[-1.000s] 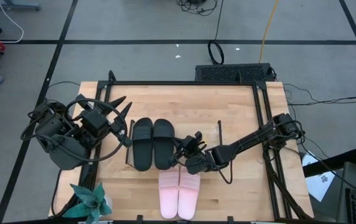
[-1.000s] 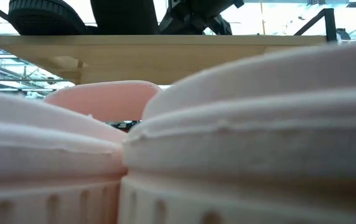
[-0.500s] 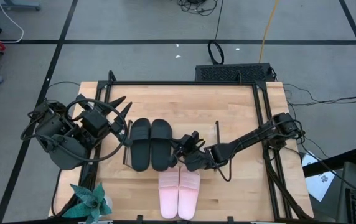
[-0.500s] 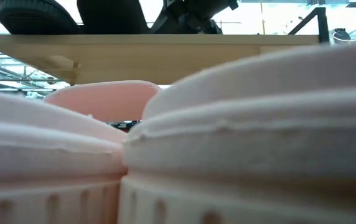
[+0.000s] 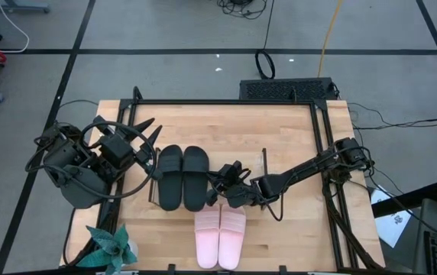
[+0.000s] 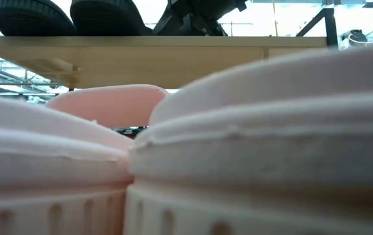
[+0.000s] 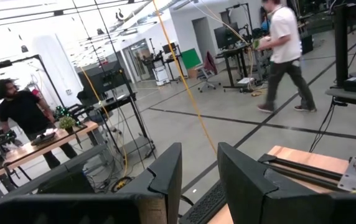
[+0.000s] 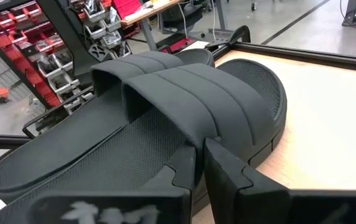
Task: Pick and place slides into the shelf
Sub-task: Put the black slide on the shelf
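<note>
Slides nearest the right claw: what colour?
Black, with ribbed straps; the right wrist view shows them best.

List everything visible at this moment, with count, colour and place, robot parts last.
black slides: 2, matte black, side by side on the shelf's left part
pink slides: 2, pale pink, side by side on the table's near edge, in front of the shelf
shelf: 1, light wood board with thin black frame, mid-table
table: 1, light wood with black rails
plant: 1, teal-green leaves, table's near left corner
people: 2, in the room behind, seen in the left wrist view
left gripper: 1, dark, waiting at the table's left side
right gripper: 1, dark, fingers nearly together against the right black slide's side
</note>
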`<act>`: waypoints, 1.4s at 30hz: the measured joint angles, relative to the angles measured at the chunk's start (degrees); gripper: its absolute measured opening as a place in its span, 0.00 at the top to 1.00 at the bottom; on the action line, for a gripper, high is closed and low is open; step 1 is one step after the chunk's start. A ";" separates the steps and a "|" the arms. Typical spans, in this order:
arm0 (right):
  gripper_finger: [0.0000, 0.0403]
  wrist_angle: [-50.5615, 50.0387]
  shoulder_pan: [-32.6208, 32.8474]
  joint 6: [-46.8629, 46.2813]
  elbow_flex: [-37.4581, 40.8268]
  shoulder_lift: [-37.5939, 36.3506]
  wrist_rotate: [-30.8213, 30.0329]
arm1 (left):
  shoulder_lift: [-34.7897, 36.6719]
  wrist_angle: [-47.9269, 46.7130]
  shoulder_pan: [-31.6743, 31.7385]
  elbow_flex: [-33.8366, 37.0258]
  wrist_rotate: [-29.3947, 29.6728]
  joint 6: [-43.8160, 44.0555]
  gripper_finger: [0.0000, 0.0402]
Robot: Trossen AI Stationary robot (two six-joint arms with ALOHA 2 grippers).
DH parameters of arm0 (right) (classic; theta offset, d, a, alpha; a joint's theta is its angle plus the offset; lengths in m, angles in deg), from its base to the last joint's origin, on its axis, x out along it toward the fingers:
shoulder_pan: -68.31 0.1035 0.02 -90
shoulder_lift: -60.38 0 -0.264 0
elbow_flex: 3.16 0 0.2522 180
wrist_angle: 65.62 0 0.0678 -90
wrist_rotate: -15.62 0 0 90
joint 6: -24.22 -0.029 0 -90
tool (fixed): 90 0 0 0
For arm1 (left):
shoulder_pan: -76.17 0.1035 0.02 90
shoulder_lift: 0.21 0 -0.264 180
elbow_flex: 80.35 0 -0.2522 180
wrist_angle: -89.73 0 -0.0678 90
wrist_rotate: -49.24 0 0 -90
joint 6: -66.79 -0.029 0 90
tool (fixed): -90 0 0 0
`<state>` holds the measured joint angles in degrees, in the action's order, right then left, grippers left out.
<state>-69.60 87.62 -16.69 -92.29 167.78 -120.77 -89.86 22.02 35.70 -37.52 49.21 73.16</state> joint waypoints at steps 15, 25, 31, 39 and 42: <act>0.74 -0.09 -0.59 -1.95 0.15 0.27 3.69 | -0.01 -0.04 0.00 0.00 -0.05 -0.72 0.73; 0.65 0.34 -0.59 -1.09 0.15 0.18 3.56 | -0.02 -0.07 0.00 0.00 -0.05 -0.69 0.73; 0.65 3.14 -0.48 2.60 0.17 -0.66 5.85 | -0.02 -0.07 -0.02 0.00 -0.05 -0.65 0.73; 0.65 3.69 -0.48 4.85 0.15 -1.63 6.02 | -0.02 0.01 -0.02 0.02 -0.05 -0.48 0.73; 0.65 3.43 -0.48 5.60 0.15 -1.63 6.03 | -0.02 0.07 -0.07 0.02 -0.05 -0.28 0.73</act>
<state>-66.16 87.14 -11.09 -92.14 166.15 -114.74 -89.88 22.08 35.64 -37.51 49.17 72.88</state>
